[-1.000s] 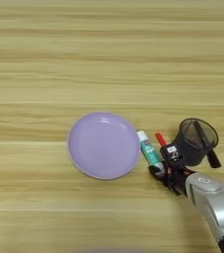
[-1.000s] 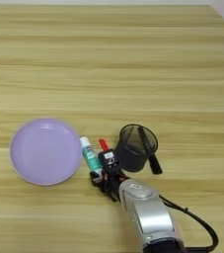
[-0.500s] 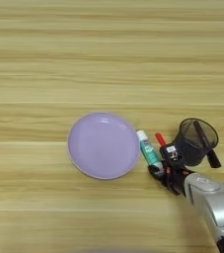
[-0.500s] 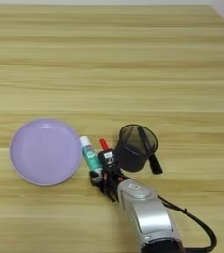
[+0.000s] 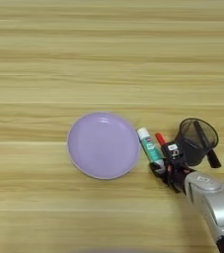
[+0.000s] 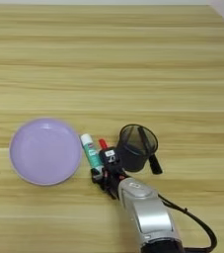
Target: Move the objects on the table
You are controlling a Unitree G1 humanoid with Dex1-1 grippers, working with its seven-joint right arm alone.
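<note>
A lavender plate [image 5: 102, 145] is seen lying flat, left of centre. A black mesh cup [image 6: 137, 147] is set upright well to its right, apart.

The setting appeared to be a robot test bench in a lab or office, though little beyond the work surface was visible; a light-yellow wooden table [image 5: 108, 59] with horizontal grain filled the view; desk stationery lay on it, namely a glue stick [image 5: 149, 147], a pen [image 5: 160, 139] and a black mesh cup [image 5: 196, 141], beside an empty lilac plate [image 5: 102, 145]; a silver robot forearm [image 6: 145, 217] trailing a black cable [image 6: 197, 225] reached in from below.
</note>
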